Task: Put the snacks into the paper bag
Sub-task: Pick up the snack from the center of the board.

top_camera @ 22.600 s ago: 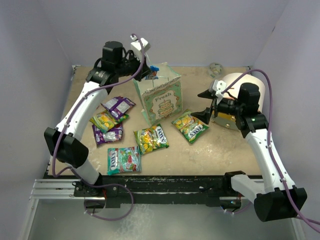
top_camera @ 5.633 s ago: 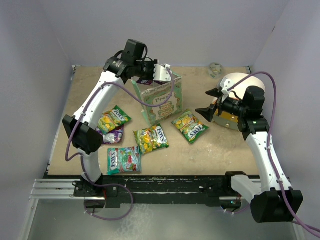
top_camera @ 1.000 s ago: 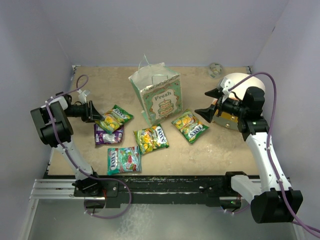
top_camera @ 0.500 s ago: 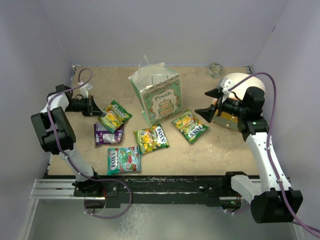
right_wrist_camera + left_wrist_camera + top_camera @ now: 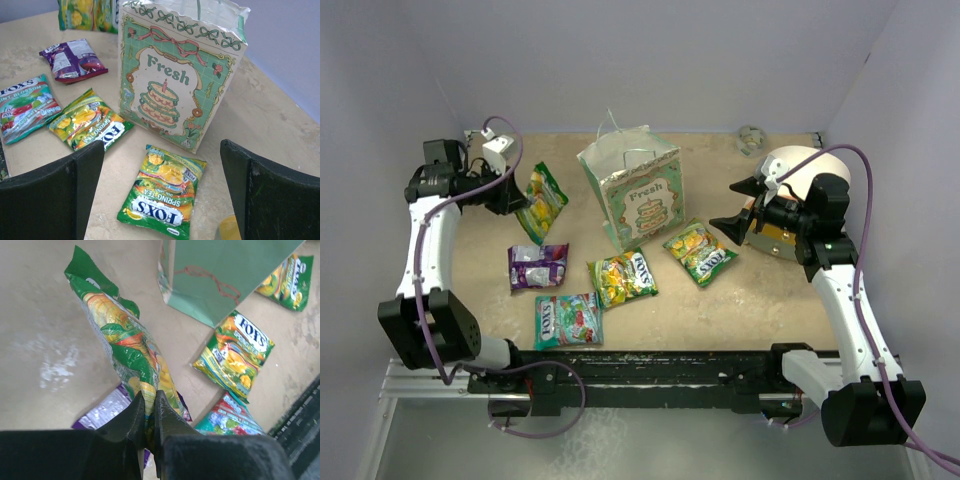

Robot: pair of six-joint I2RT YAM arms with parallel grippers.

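Mint-green paper carries the biggest risk. The paper bag (image 5: 632, 195) stands upright and unbraced on the table (image 5: 770, 290). It looks light enough to tip or slide if an arm or a swinging packet knocks its rim. Its white string handles (image 5: 612, 128) rise over the mouth, where they could snag a finger. Next in size is the yellow-green packet (image 5: 540, 200), glossy and long. It seems lifted clear of the table by a pinch at one end only, so it may slip out on a fast swing. Its loose end could also catch the bag's edge and drop it outside. The left gripper (image 5: 508, 196) has its jaws clamped together on that end. In the overhead view the packet stretches from it toward three o'clock, and the bag stands further along the same line, near but apart. The right gripper (image 5: 725, 205) hovers at the bag's three o'clock with its jaws wide apart and empty. Four more packets (image 5: 623, 276) lie flat from the bag's four to eight o'clock, none touching either claw.
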